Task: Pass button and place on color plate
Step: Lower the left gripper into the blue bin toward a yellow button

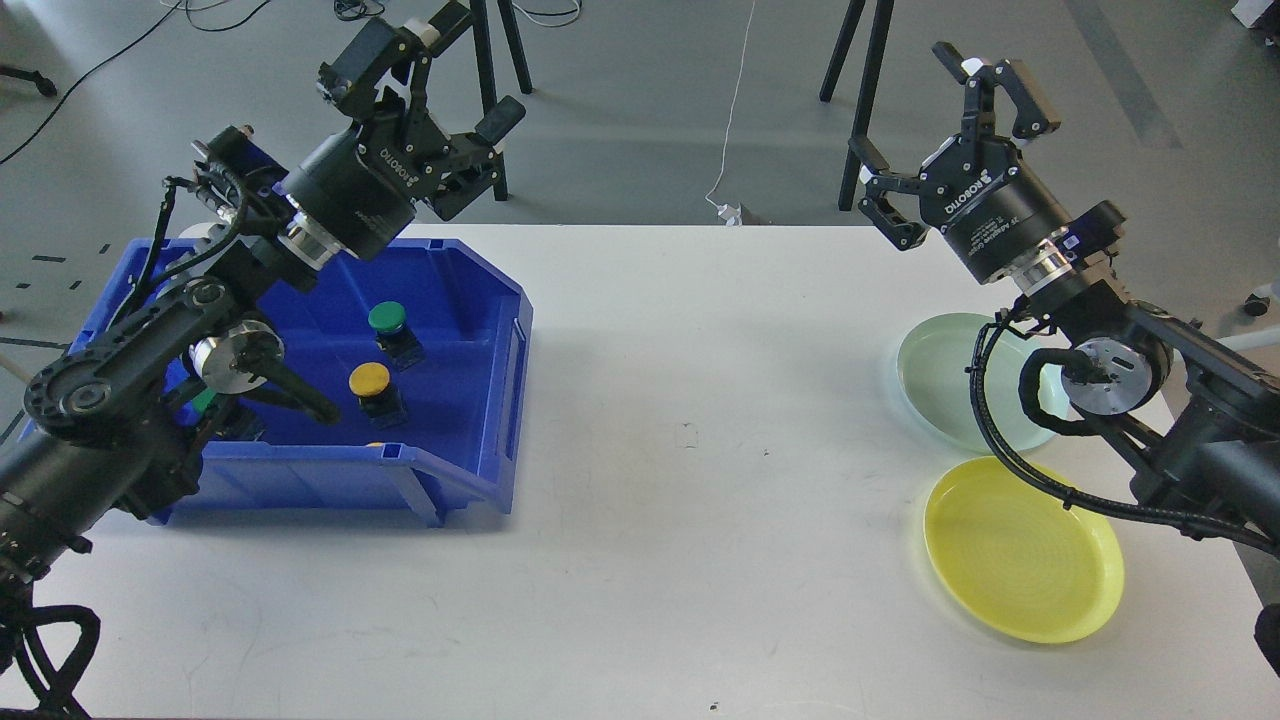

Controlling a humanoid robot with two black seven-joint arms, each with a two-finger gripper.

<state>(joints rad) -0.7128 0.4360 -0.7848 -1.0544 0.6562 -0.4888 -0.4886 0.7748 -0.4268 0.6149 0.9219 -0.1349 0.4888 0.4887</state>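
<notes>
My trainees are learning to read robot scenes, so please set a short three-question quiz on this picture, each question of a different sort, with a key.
1. True or false: the yellow plate already holds a button.
2. Which buttons show clearly inside the blue bin? A) red and white B) green and yellow C) none
3. Fill in: both the left gripper and the right gripper are ____ and hold nothing.

Key: 1 false. 2 B, the green button and the yellow button. 3 open.

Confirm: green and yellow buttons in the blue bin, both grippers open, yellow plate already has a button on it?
Not quite. The head view shows the yellow plate bare. The green button and yellow button do sit in the blue bin, and the left gripper and right gripper are open.
</notes>
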